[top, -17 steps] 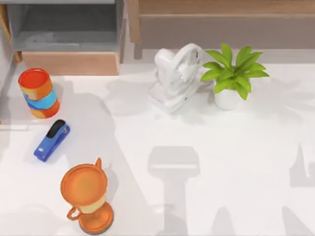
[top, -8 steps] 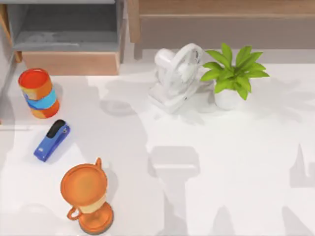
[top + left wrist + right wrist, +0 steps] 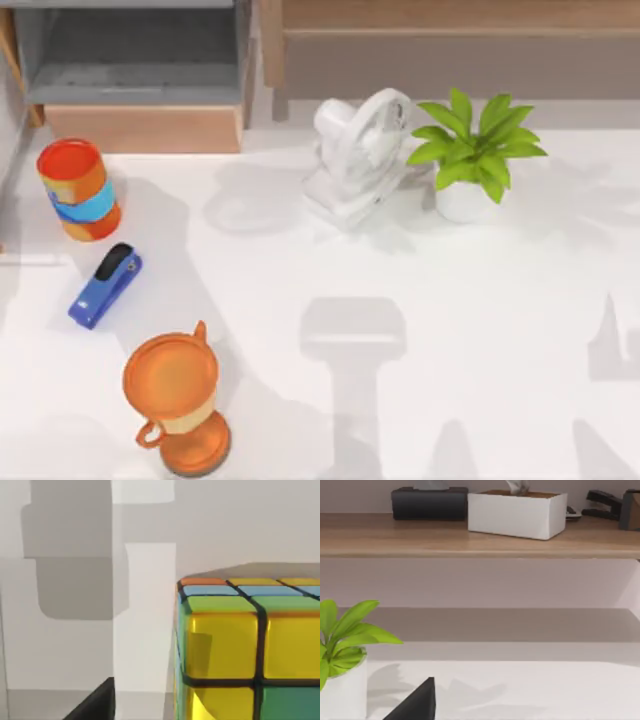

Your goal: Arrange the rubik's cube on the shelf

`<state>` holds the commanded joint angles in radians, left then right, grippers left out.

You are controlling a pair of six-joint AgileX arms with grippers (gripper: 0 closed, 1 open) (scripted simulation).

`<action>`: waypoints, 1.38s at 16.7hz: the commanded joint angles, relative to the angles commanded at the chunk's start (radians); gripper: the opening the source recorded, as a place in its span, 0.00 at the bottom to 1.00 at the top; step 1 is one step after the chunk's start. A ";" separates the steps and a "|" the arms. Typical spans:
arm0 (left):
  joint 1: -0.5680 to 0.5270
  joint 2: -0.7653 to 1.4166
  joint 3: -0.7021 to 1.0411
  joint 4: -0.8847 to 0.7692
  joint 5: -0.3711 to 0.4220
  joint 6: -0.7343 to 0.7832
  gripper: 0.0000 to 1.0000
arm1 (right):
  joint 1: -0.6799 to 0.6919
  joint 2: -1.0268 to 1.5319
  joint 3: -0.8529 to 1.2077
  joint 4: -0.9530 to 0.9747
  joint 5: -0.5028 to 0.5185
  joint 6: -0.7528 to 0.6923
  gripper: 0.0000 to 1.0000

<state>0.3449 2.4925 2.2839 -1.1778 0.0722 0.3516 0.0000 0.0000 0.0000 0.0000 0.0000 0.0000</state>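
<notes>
The rubik's cube (image 3: 240, 645) looms close in the left wrist view, with yellow, green, blue and orange tiles, before pale walls. A dark edge of my left gripper (image 3: 95, 705) sits beside it, a gap showing between the two. The shelf (image 3: 450, 12), a light-brown board over a grey-brown panel, runs along the table's far right. The shelf (image 3: 470, 537) also faces my right wrist camera. A dark edge of my right gripper (image 3: 415, 705) hangs over the white table near the plant.
A white fan (image 3: 355, 160) and a potted plant (image 3: 475, 150) stand before the shelf. An orange can (image 3: 78, 188), blue stapler (image 3: 105, 285) and orange trophy cup (image 3: 175, 400) sit at the left. A grey compartment (image 3: 130, 60) is far left. Boxes (image 3: 515, 512) rest on the shelf.
The arm shadows on the left half of the table have shifted, and an oval shadow has drifted toward the fan. Nothing on the table has moved.
</notes>
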 joint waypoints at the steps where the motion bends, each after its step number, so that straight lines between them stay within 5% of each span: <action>1: -0.004 0.017 0.003 0.014 0.002 -0.002 1.00 | 0.000 0.000 0.000 0.000 0.000 0.000 1.00; 6: -0.008 0.026 0.007 0.022 0.003 -0.004 1.00 | 0.000 0.000 0.000 0.000 0.000 0.000 1.00; 19: -0.008 0.026 0.007 0.022 0.003 -0.004 0.02 | 0.000 0.000 0.000 0.000 0.000 0.000 1.00; 23: -0.008 0.026 0.007 0.022 0.003 -0.004 0.00 | 0.000 0.000 0.000 0.000 0.000 0.000 1.00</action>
<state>0.3364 2.5184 2.2910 -1.1555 0.0756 0.3476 0.0000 0.0000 0.0000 0.0000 0.0000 0.0000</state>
